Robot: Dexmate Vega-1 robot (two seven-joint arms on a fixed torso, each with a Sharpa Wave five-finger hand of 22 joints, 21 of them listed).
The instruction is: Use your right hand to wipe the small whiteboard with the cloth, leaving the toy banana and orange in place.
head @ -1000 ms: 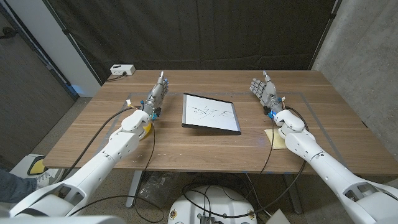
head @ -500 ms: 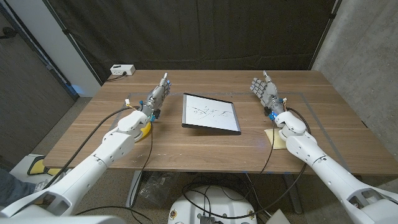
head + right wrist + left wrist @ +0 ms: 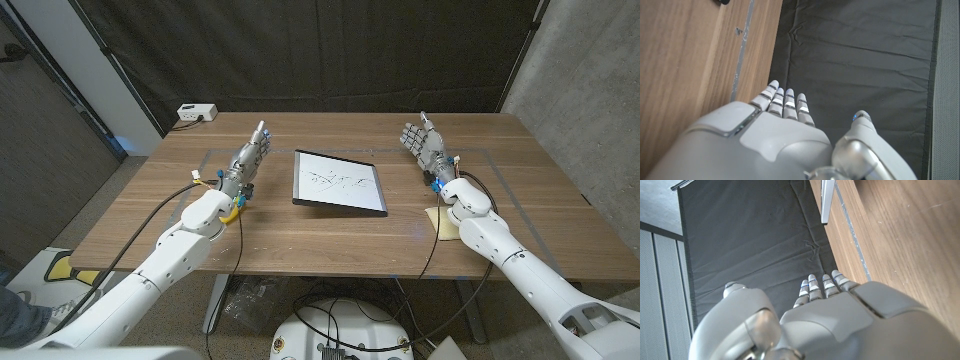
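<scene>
Head view shows the small whiteboard (image 3: pixel 340 183) lying in the middle of the wooden table (image 3: pixel 300 235), its white face marked with dark scribbles and framed by a dark border. To its left in the frame, the left hand (image 3: pixel 248 159) stands near the board's upper left corner, fingers stretched out toward the far edge and holding nothing. A bit of yellow, probably the toy banana (image 3: pixel 233 209), peeks out from under the left forearm lower down, though most of it is hidden. On the right side of the frame, the right hand (image 3: pixel 422 143) stands well apart from the board, its fingers extended and spread, empty as well. A pale cloth (image 3: pixel 441 222) lies on the table lower right of the board, partly covered by the right forearm. A small white box (image 3: pixel 197 113) sits at the table's upper left corner.

Left wrist view looks along the palm of the left hand (image 3: pixel 840 310), fingers straight and together, with the whiteboard's edge (image 3: pixel 827 200) at the top of the frame. Right wrist view shows the right hand (image 3: pixel 775 125) likewise extended over the wood.
</scene>
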